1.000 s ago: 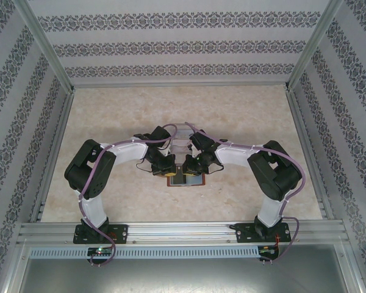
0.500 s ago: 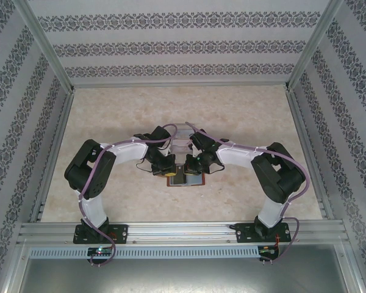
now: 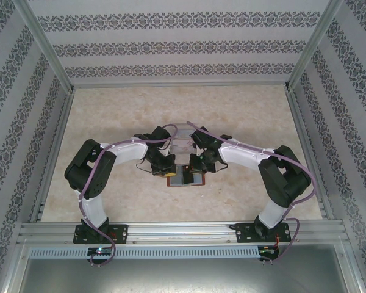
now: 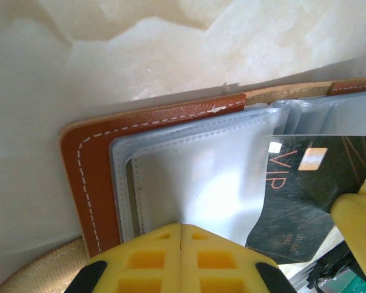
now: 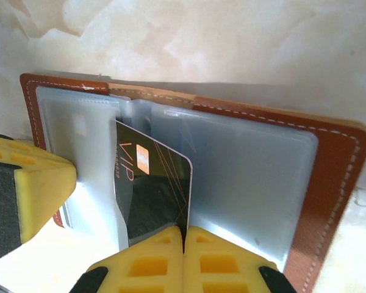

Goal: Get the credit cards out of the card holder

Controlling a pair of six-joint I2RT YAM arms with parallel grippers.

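The card holder [image 3: 198, 180] lies open on the table between both arms, its reddish-brown leather [image 4: 91, 177] framing clear plastic sleeves. My left gripper [image 4: 182, 227] is shut, pinching the edge of one clear sleeve [image 4: 201, 177] on the holder's left half. My right gripper [image 5: 184, 232] is shut on the lower edge of a black credit card [image 5: 152, 183] printed "VIP", which stands tilted and partly out of the middle sleeves. That same card [image 4: 305, 189] shows to the right of my left fingers. Any other credit cards are hidden.
A clear ribbed plastic tray [image 3: 181, 135] sits just beyond the card holder, between the two wrists. Marbled beige table [image 3: 128, 110] stretches all around, bounded by metal rails and patterned walls. The right finger [image 4: 357, 213] crowds the left wrist view.
My right gripper has closed on the black card, and the right arm's elbow has swung outward to the right. The left arm has stayed still, holding the sleeve.
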